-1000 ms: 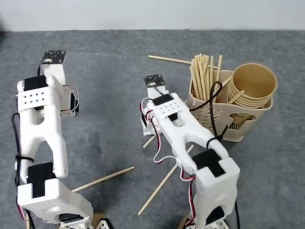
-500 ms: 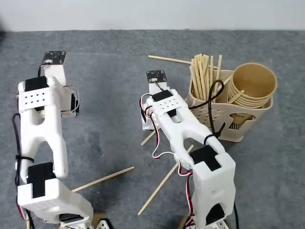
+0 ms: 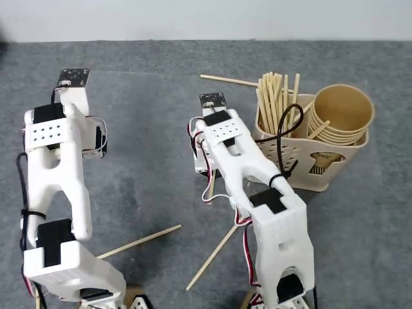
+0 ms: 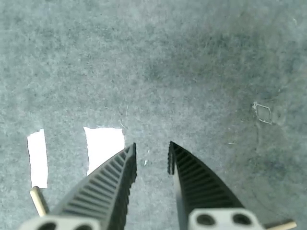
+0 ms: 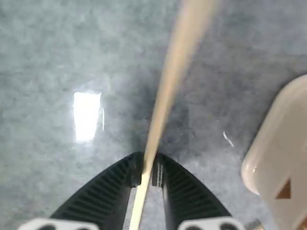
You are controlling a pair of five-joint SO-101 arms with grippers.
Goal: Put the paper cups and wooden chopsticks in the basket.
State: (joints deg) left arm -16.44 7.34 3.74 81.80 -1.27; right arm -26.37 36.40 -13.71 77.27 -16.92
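High view: the right arm is still beside the basket (image 3: 322,175), tan perforated plastic, which already holds stacked paper cups (image 3: 341,112) and a chopstick bundle (image 3: 273,96). Loose chopsticks (image 3: 138,241) lie on the grey felted counter (image 3: 148,129).
Left wrist view: left hand (image 4: 151,154), ribbed black fingers parted, empty.
Right wrist view: right hand (image 5: 147,167) clamped on a pale wooden chopstick (image 5: 168,91) — delivery to the basket likely next.

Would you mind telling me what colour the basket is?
The basket is pale beige, best seen in the high view.
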